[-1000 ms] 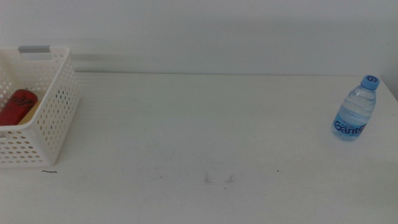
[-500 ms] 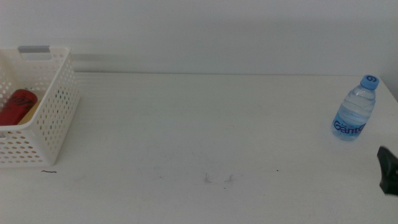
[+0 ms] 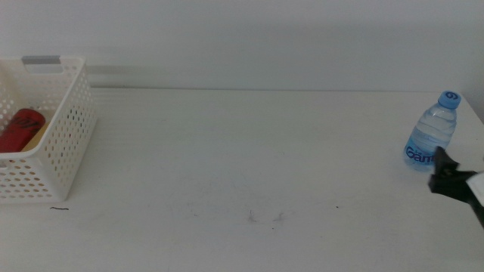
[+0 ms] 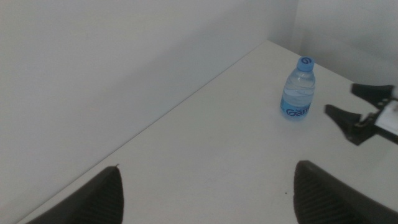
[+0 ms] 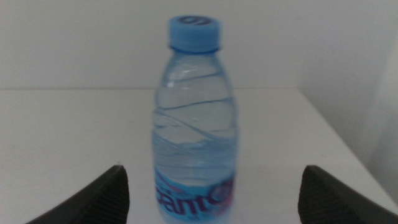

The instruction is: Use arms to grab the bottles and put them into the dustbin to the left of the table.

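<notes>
Upright water bottle (image 3: 432, 131) (blue-capped), table's (image 3: 242, 166) right

A bare test bench, likely a lab: plain white table (image 3: 242, 159) against a blank white wall (image 3: 242, 38).

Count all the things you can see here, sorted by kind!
Bottle: 1
Can: 1
Basket: 1
End effectors: 2, right by the bottle, left farther back, both open
Total: 5

Water bottle (image 5: 196, 118) blue label: partial lettering "ant", rest cut off; cap mark unreadable.
</notes>
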Tool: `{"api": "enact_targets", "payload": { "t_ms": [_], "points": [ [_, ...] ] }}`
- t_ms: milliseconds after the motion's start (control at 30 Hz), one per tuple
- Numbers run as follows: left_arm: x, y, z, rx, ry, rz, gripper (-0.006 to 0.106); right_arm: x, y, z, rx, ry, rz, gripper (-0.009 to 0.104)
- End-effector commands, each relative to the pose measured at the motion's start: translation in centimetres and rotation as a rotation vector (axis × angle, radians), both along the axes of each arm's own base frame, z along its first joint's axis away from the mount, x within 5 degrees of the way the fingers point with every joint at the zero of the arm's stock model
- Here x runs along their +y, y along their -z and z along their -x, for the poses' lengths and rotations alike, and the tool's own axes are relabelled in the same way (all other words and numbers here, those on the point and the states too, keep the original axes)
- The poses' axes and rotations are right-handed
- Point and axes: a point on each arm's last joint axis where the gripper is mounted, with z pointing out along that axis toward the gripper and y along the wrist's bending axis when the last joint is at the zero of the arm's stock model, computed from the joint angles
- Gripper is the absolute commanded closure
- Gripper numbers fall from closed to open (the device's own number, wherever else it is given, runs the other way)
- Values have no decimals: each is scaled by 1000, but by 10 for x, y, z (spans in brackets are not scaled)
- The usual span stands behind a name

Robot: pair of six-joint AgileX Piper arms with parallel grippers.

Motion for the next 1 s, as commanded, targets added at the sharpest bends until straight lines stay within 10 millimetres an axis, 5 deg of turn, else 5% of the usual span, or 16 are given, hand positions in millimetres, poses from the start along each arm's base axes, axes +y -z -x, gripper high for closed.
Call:
{"api": "enact_targets", "payload": {
  "t_ms": [0,600,667,800,967],
  "points": [
    [0,-2,1,-14,1,9,7,3,3,-15,-14,-33,8,9],
    [0,-2,1,-14,1,9,7,1,44,-107,-23,88,-26,10],
    [0,-2,1,-14,1,9,7,2,49,-114,28,75,-24,25],
    [0,-2,1,-14,1,9,7,17,46,-125,87,27,-15,96],
    [0,-2,1,-14,1,9,7,87,13,-144,-23,-176,-21,97]
  ]
}}
